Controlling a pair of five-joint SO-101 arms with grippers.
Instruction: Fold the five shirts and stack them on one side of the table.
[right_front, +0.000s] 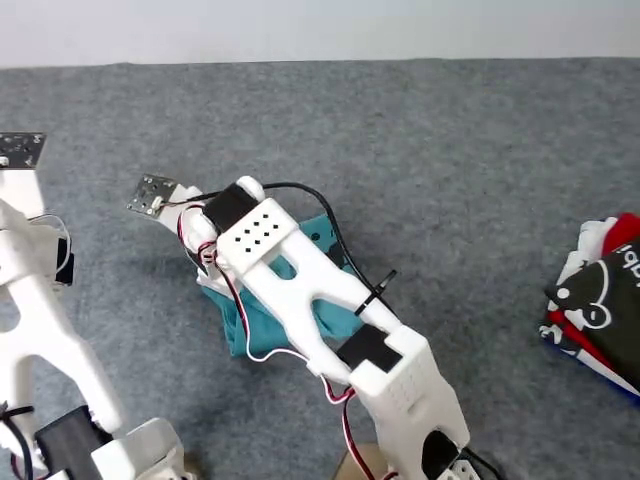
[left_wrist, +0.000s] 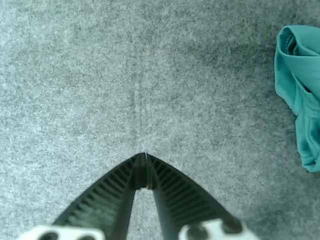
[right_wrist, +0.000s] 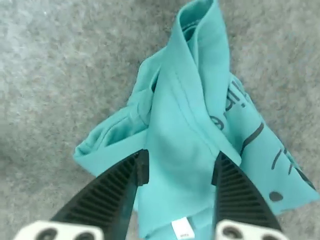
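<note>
Right tool (right_wrist: 181, 159) straddles the teal shirt (right_wrist: 200, 100), jaws spread.

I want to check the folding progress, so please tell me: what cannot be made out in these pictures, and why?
1. Teal shirt: high view, the right arm covers most of it; its fold state is unclear.
2. Stack of shirts: high view, cut off by the right edge; their number cannot be told.
3. Right pincer: right wrist view, open around a teal fold; contact is unclear.
</note>
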